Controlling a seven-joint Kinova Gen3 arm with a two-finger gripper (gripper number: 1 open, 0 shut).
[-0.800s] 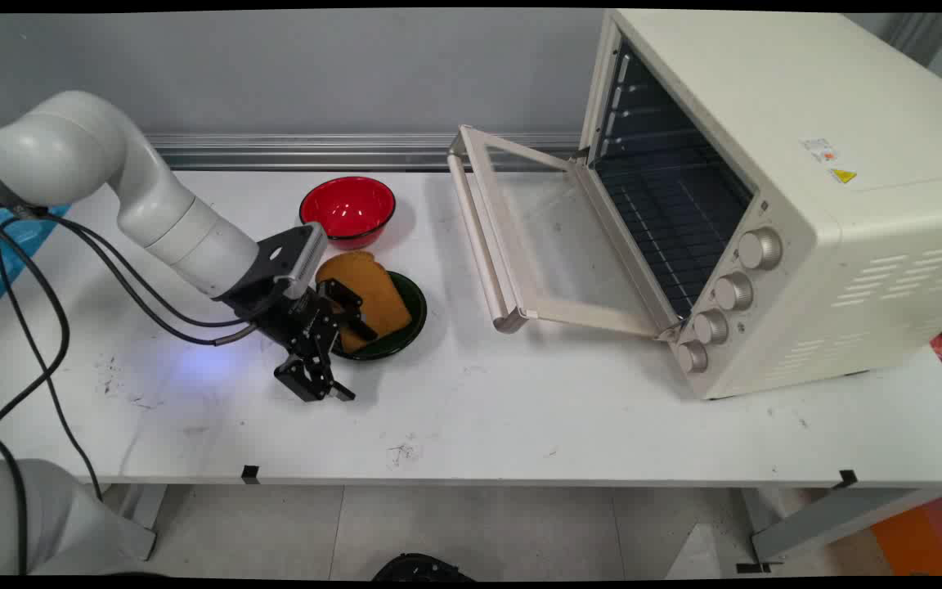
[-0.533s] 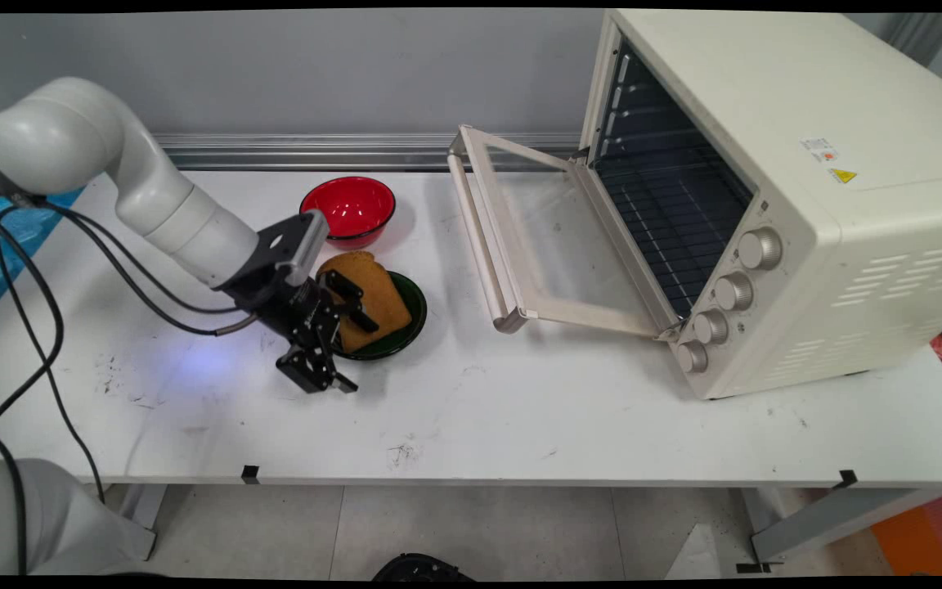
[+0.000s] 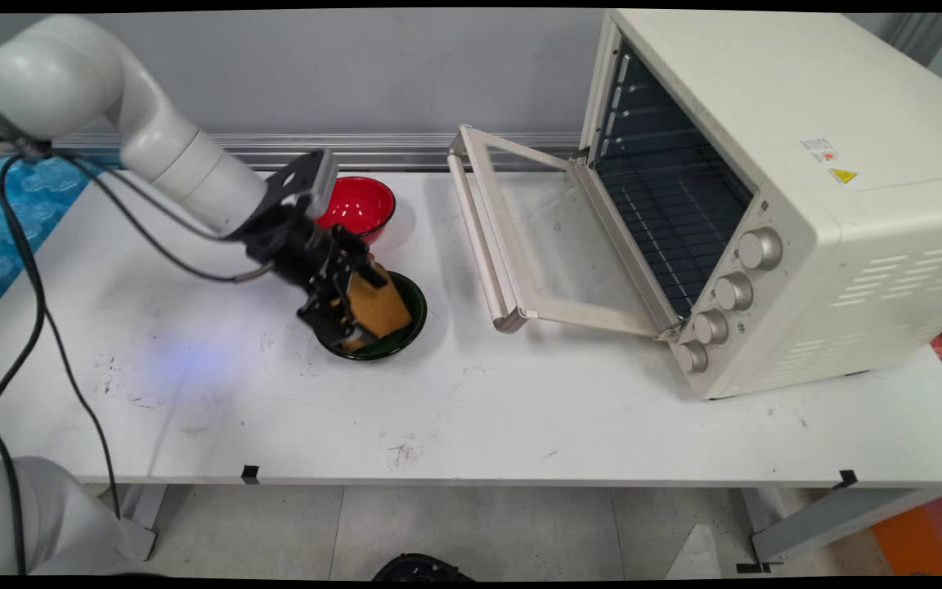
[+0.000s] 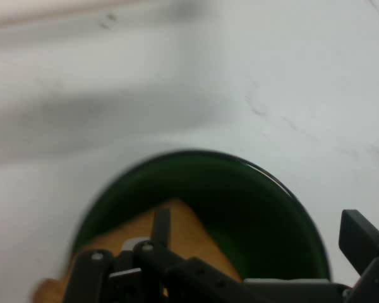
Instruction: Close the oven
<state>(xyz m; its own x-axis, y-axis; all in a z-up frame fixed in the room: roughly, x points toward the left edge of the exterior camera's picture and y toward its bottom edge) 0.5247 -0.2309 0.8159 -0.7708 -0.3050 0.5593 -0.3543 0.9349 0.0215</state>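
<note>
One scuffed white table (image 3: 520, 425), grey wall (image 3: 316, 74)

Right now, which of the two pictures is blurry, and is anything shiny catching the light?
Hand view: soft and smeared throughout, the green bowl and the toast both fuzzy. Main view: crisp; the red bowl shows small white glints inside, the oven door glass shows the table through it, and the gripper sits over the toast with a soft shadow under the bowl.
</note>
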